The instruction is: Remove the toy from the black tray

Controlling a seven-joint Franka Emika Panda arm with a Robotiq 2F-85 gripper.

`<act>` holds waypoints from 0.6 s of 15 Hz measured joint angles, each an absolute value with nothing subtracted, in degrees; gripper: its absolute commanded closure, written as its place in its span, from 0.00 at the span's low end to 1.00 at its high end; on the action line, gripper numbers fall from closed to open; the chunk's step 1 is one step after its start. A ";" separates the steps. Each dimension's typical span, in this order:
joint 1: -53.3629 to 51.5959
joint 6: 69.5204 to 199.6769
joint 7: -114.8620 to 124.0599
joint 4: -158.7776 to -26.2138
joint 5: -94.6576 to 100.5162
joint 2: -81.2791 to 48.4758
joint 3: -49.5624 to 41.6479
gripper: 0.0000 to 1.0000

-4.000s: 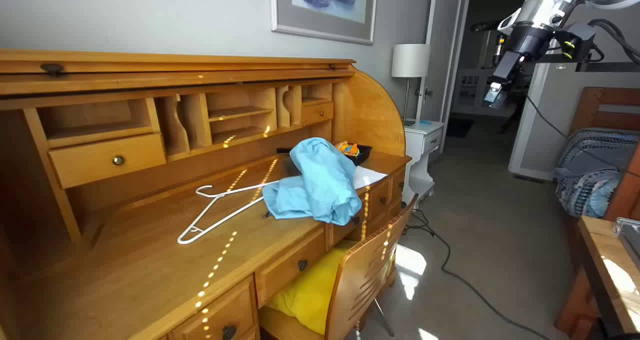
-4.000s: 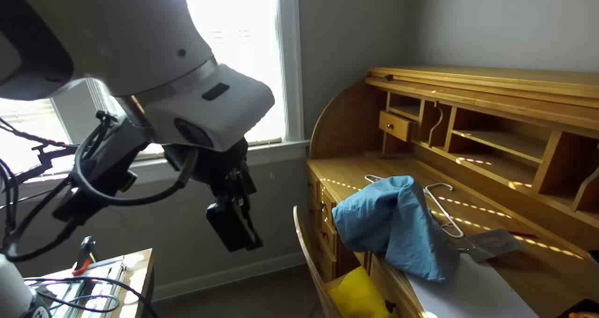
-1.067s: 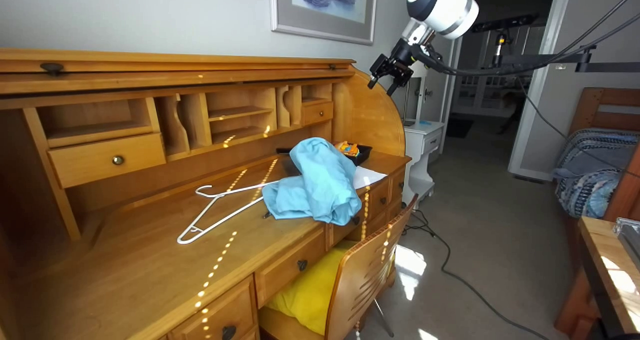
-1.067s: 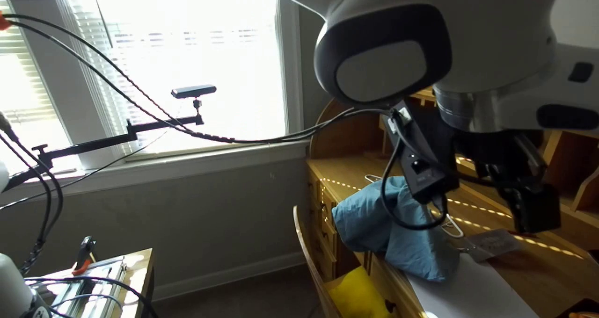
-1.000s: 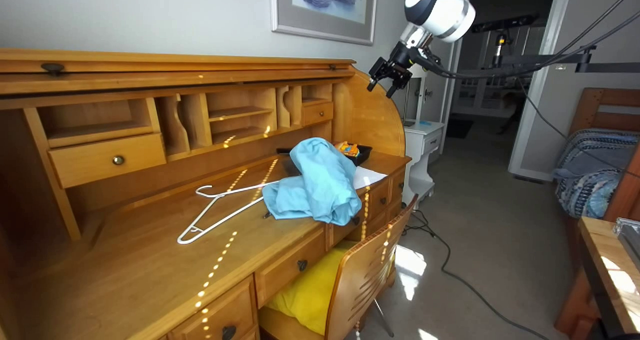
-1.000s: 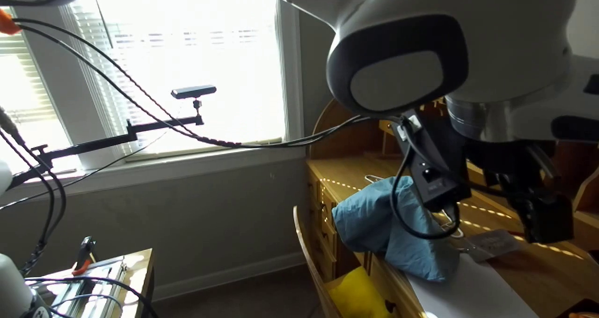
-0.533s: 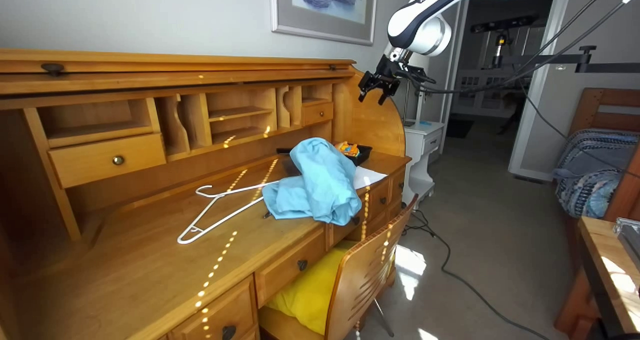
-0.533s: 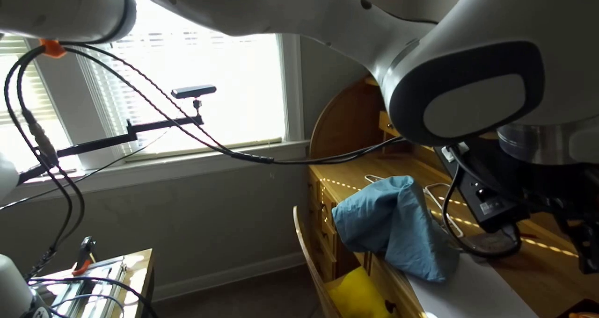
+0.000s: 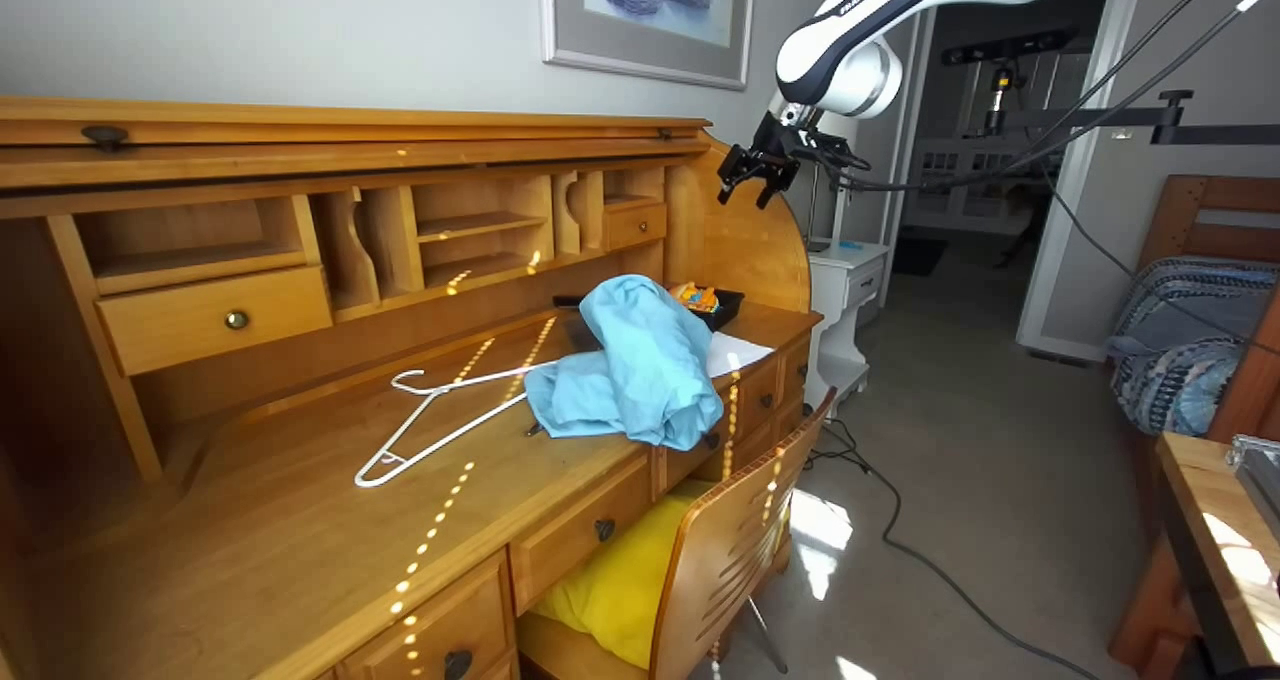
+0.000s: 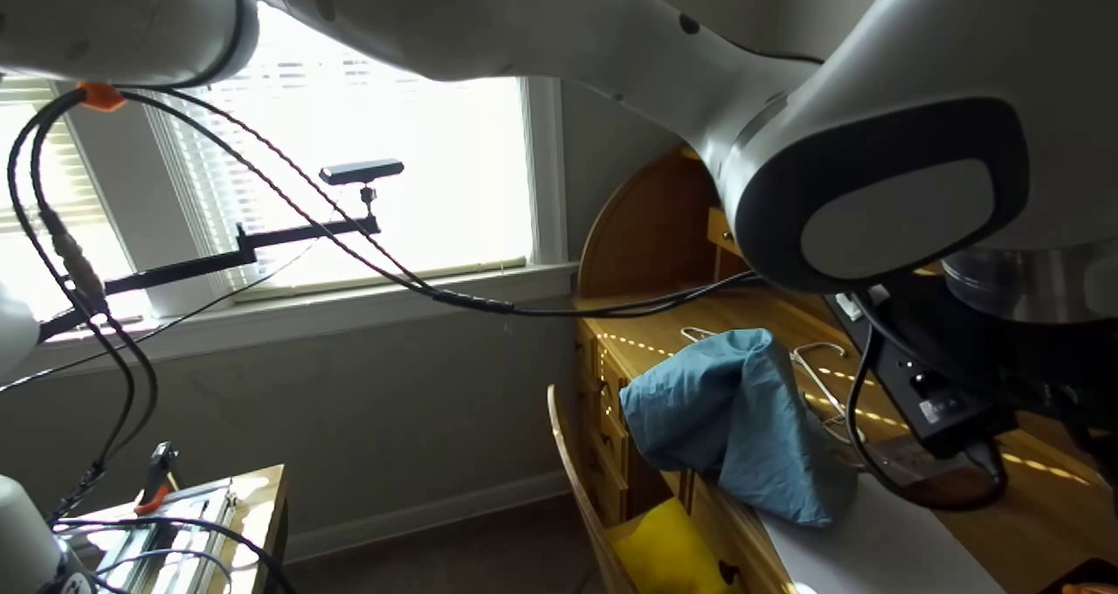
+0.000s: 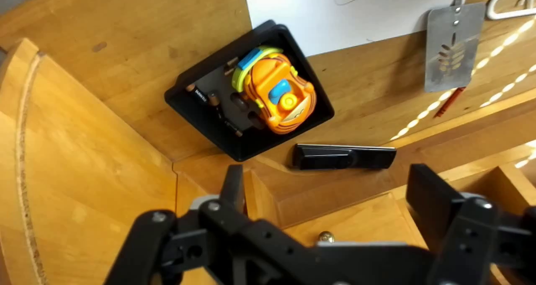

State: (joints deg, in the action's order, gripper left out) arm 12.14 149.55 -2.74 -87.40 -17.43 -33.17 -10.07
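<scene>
Over one end of the counter (image 9: 300, 520): pincer (image 11: 325, 180) hangs with jaws spread wide, nothing between them. Toy (image 11: 278, 92) sits inside the black tray (image 11: 251, 144), not yet picked up.

Risks (my judgement):
- Alignment. Wrist view shows the tray off to one side of the jaws. Lowered without a shift, they may meet the stapler (image 11: 331, 158) (name guessed from shape) instead.
- Rim. Toy lies close to one tray wall; touching or not, cannot tell. A jaw forced into that gap could hit the rim and tip or slide the tray.
- Batteries (image 11: 201, 96). Loose beside the toy; a jaw could stop on one or rake it up, spoiling the grip.
- Slip. Toy looks hard and rounded; a shallow hold would probably let it drop back.
- Side panel (image 11: 104, 163). Near the tray; a wide approach could knock it.
- Sight. Cloth (image 9: 640, 360) hides part of the tray in an exterior view, so a snag might go unnoticed.

Containers:
- Tray: toy in one half, several batteries in the other. Sheet (image 11: 322, 12) meets one corner; whether it runs underneath, cannot tell.
- Drawer (image 9: 635, 226): inside hidden.
</scene>
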 measured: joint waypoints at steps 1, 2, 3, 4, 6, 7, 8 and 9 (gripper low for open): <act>12.56 150.93 -3.00 -86.68 -16.34 -34.25 -10.00 0.00; 13.05 151.99 -3.46 -85.75 -15.34 -35.62 -9.85 0.00; 13.54 152.94 -4.04 -84.67 -14.35 -37.21 -9.70 0.00; 13.98 153.53 -4.49 -83.46 -13.32 -38.89 -9.56 0.00; 14.58 154.05 -5.15 -80.78 -11.34 -42.40 -9.32 0.00; 14.75 154.20 -5.36 -79.38 -10.26 -44.08 -9.22 0.00; 14.93 154.44 -6.01 -77.95 -9.43 -45.69 -8.96 0.00; 15.13 154.70 -7.02 -76.54 -8.66 -47.23 -8.52 0.00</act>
